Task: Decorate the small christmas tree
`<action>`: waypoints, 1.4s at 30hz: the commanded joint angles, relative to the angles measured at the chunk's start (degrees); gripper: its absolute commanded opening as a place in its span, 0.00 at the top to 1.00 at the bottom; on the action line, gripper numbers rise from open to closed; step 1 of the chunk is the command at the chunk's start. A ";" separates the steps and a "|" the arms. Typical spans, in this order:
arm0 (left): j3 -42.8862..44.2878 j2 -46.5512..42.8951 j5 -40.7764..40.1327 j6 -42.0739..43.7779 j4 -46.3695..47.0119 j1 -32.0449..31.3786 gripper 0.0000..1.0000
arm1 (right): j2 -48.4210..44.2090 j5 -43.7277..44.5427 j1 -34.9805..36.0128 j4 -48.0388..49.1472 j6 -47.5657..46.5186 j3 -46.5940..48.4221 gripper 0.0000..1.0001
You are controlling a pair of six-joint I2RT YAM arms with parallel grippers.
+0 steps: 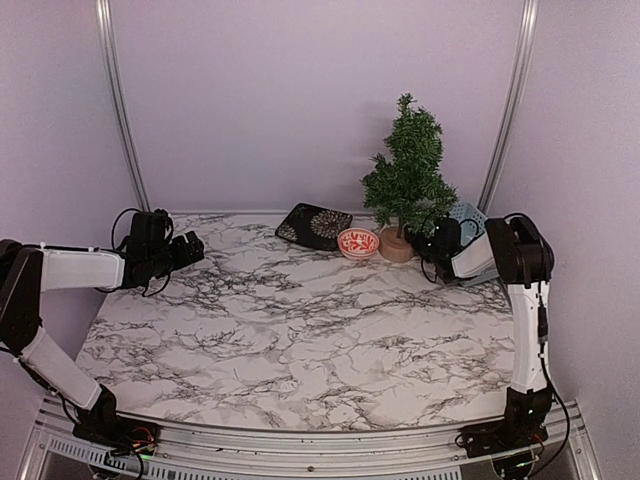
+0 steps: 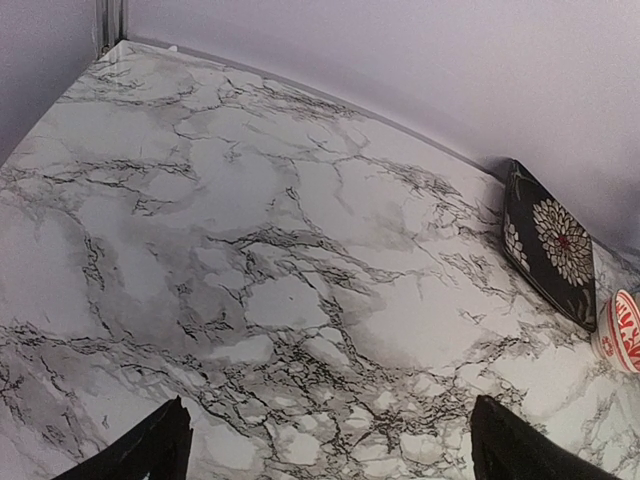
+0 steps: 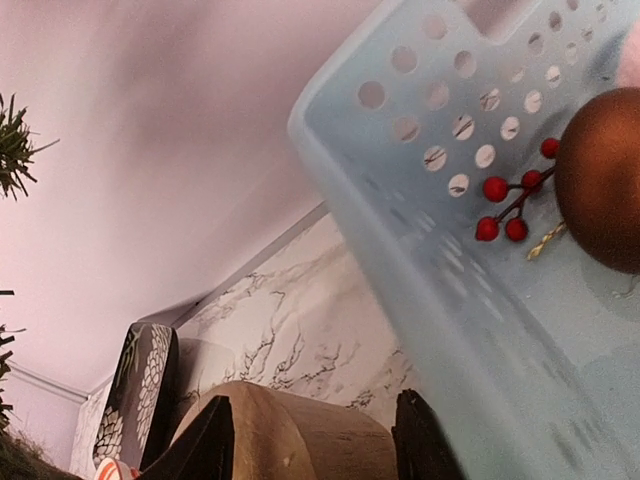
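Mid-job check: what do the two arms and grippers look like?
The left arm and right arm match: white shells on the links, black joints. The left gripper and right gripper are black, fingers included. Black cables loop loosely at each wrist; red and green wiring shows at the bases.

— How much of the blue basket (image 1: pixel 470 214) shows from above?
— Just a corner; the right arm (image 1: pixel 500 255) covers the rest.
— And at the right wrist?
— The brown ball (image 3: pixel 605 180) runs off the edge. The small christmas tree (image 3: pixel 12 150) is only needle tips. Whether the right gripper (image 3: pixel 312 445) touches the tan base (image 3: pixel 320 420) can't be told.
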 commanded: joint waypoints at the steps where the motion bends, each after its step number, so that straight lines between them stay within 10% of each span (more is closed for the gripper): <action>1: 1.22 0.90 -0.72 0.62 1.18 -0.15 0.01 | 3.75 -6.08 -1.65 -1.00 -1.19 4.62 0.47; 42: 1.21 0.41 1.64 -0.32 1.27 -0.18 0.01 | -7.20 -31.81 1.69 0.19 -9.90 -19.03 0.72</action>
